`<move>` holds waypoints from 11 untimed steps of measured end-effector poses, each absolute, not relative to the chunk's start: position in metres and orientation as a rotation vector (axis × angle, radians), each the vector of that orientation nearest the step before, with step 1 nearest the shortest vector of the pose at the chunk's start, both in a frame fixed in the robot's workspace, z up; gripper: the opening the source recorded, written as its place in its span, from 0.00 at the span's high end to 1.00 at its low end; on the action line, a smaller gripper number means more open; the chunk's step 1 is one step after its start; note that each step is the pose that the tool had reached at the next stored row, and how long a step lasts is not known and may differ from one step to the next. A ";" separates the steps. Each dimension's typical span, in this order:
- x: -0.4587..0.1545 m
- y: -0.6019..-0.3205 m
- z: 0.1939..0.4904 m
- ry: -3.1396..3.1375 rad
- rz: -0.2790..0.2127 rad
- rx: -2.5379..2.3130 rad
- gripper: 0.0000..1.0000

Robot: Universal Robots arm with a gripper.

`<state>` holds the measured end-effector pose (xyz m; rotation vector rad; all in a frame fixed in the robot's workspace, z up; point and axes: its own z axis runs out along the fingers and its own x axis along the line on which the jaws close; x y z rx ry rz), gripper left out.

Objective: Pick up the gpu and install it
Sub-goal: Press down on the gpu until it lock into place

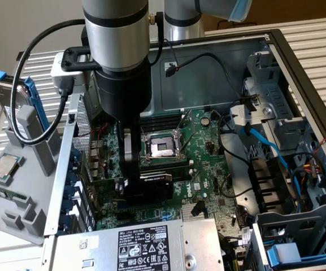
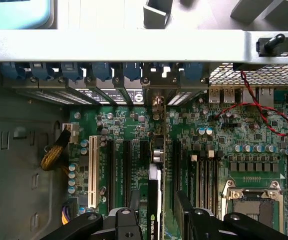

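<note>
The gpu [image 1: 158, 180], a card with a black shroud, stands on edge low over the green motherboard [image 1: 208, 147] inside the open computer case, beside the rear slot brackets. My gripper [image 1: 144, 183] reaches straight down and is open around the gpu, one finger on each side. In the wrist view the gpu [image 2: 154, 210] runs edge-on between the two black fingers [image 2: 184, 212], above a black expansion slot. Its silver bracket end [image 2: 157, 107] sits at the rear slot opening of the motherboard [image 2: 218, 150].
The CPU socket [image 1: 163, 148] lies just behind the card. A labelled power supply [image 1: 146, 248] is in front of it. Blue cables [image 1: 270, 149] and drive cages fill the exterior view's right. A grey fixture with a CPU [image 1: 5, 167] stands outside the case wall [image 1: 66, 169]. A red-black wire [image 2: 263, 120] loops near the rear ports.
</note>
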<state>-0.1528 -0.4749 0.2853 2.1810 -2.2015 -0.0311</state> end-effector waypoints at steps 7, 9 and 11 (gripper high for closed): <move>-0.153 -0.475 0.285 -2.201 -0.031 2.181 0.74; -0.153 -0.475 0.285 -2.201 -0.031 2.181 0.80; -0.153 -0.475 0.285 -2.202 -0.031 2.181 0.89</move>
